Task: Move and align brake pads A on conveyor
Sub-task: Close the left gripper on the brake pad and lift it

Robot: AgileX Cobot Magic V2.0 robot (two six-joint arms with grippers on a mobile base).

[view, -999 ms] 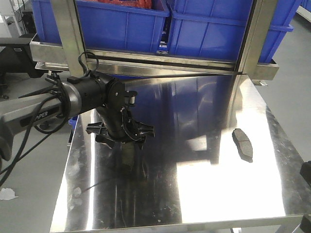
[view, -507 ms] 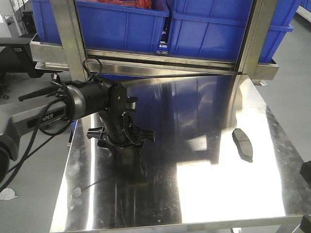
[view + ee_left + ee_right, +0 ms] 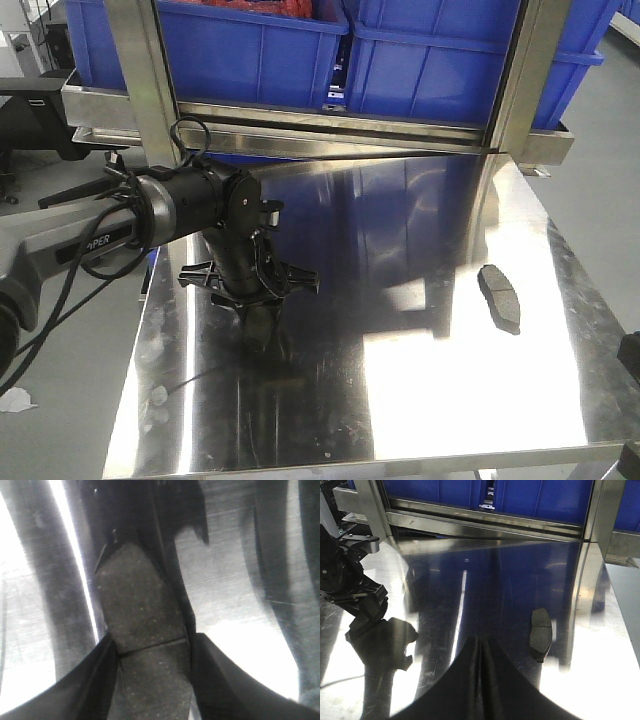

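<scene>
I'm clamping my left gripper [image 3: 258,316] fingers on a brake pad [image 3: 140,610] at the steel table's [image 3: 420,380] 9 o'clock side; next, likely lifting it toward the conveyor, unseen here.

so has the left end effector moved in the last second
Yes. The left end effector has dropped slightly toward the steel table, judged against the upright post.

We see a mirror-bright steel tabletop [image 3: 430,400] that throws back white glare near its front edge and blue further in. Behind it, 2 blue plastic bins [image 3: 250,50] sit side by side on a steel shelf [image 3: 330,125], framed by 2 steel uprights [image 3: 140,90]. The left bin holds something red-orange, too cropped to name. Pale grey floor [image 3: 70,370] shows at the left and right of the tabletop, evenly lit.
</scene>
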